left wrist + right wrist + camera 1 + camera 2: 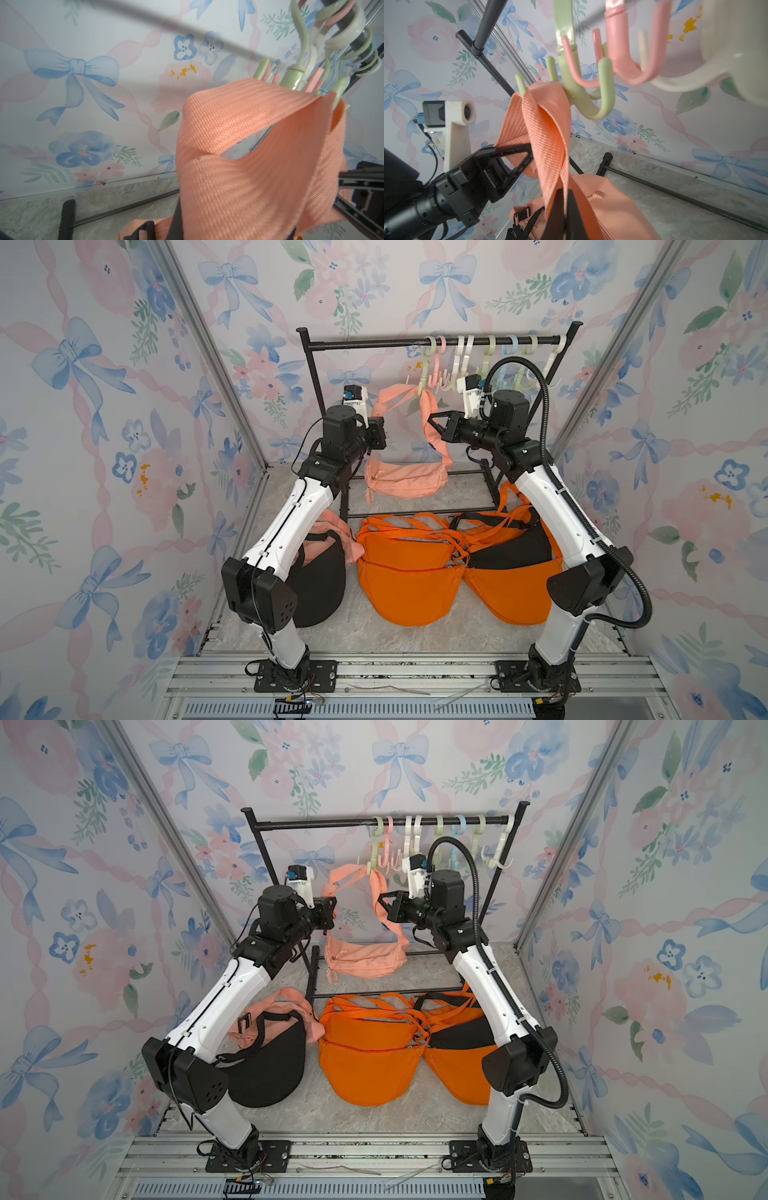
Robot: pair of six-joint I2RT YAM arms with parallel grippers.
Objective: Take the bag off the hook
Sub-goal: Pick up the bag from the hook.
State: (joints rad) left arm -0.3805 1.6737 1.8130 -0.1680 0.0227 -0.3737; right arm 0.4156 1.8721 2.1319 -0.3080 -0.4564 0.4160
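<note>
A peach bag (405, 481) (365, 961) hangs by its woven strap (548, 128) (249, 145) from a pale green hook (424, 381) (583, 91) on the rack's rail. The strap is looped over one prong of that hook. My left gripper (382, 419) (529, 148) is shut on the strap's left run, just below the hook. My right gripper (431, 417) (564, 199) is shut on the right run, the webbing pinched between its two black fingers. The bag's body dangles below both grippers, above the floor.
A black rack (374, 343) carries several more empty plastic hooks (490, 360) close to the right of the loaded one. Orange bags (411, 572), a black bag (320, 572) and another peach one lie on the floor in front. Patterned walls enclose the sides and back.
</note>
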